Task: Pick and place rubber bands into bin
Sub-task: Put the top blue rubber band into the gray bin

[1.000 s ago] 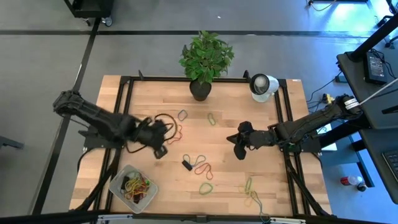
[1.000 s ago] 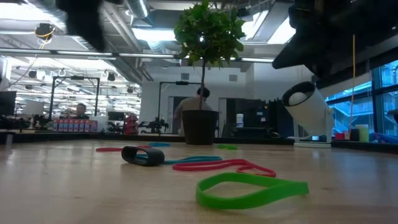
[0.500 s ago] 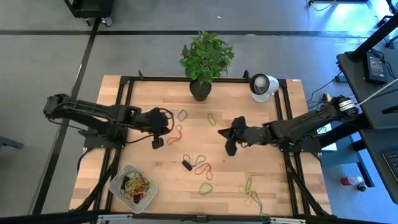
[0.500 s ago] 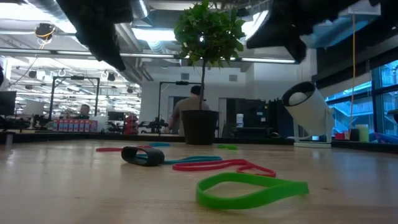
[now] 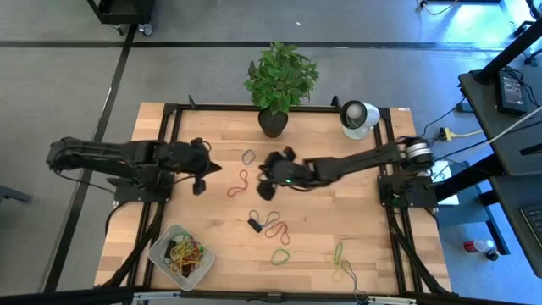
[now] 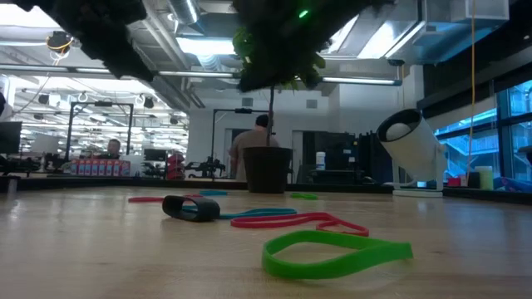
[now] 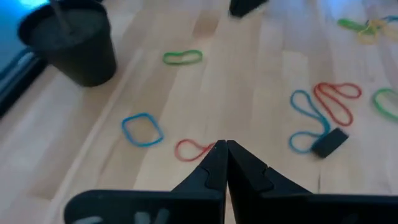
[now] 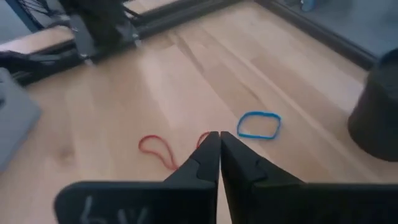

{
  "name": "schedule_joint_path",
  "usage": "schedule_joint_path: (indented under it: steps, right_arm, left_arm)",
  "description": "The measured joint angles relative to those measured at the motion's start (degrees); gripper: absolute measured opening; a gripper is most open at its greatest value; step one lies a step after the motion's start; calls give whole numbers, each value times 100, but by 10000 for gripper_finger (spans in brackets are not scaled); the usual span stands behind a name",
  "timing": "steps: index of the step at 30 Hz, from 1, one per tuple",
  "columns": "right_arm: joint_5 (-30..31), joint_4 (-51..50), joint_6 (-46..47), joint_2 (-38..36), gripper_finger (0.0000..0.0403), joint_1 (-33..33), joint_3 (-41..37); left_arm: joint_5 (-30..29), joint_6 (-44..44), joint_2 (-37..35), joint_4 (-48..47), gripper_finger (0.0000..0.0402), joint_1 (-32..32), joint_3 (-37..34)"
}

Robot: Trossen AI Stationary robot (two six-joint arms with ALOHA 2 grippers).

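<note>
Loose rubber bands lie flat on the wooden table: a red one [image 5: 240,182], a blue one [image 5: 248,157], a red and blue pair [image 5: 273,224] and a green one [image 5: 280,254]. The bin [image 5: 180,252] stands at the near left corner with several bands inside. My right gripper [image 5: 269,186] hovers shut above the table's middle, just right of the red band [image 8: 158,149] and near the blue band [image 8: 259,124]. My left gripper [image 5: 201,178] hangs shut at the left, with nothing between its fingers [image 7: 225,149]; the red band [image 7: 191,149] lies below its tips.
A dark plant pot [image 5: 273,123] and a white round device [image 5: 357,116] stand at the far edge. A small black block [image 5: 255,224] lies beside the red and blue bands. Yellow-green bands [image 5: 340,254] lie near the front right. Black frame rails [image 5: 165,152] border the table.
My right gripper has swept from the right side toward the table's left, and now hangs over the middle beside the red band. My left gripper has drawn back from the red band toward the far edge. The bands on the table have stayed in place.
</note>
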Motion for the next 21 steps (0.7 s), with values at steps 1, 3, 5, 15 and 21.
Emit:
schedule_joint_path:
  steps: [1,3,5,15,21]
  right_arm:
    - [-52,-49,3,210,23,-72,173]
    - [-381,-87,0,647,35,-248,574]
    - [-723,-182,1,1050,51,-421,1013]
    - [-964,-1271,112,2554,151,-942,2823]
    - [-1149,-1392,135,3016,171,-1135,2993]
  left_arm:
    - [-5,97,-43,-15,1,26,1]
    - [3,275,-208,-102,1,78,6]
    - [-2,335,-355,-286,1,137,0]
    - [1,389,-894,-752,1,234,8]
    - [27,448,-936,-782,2,234,6]
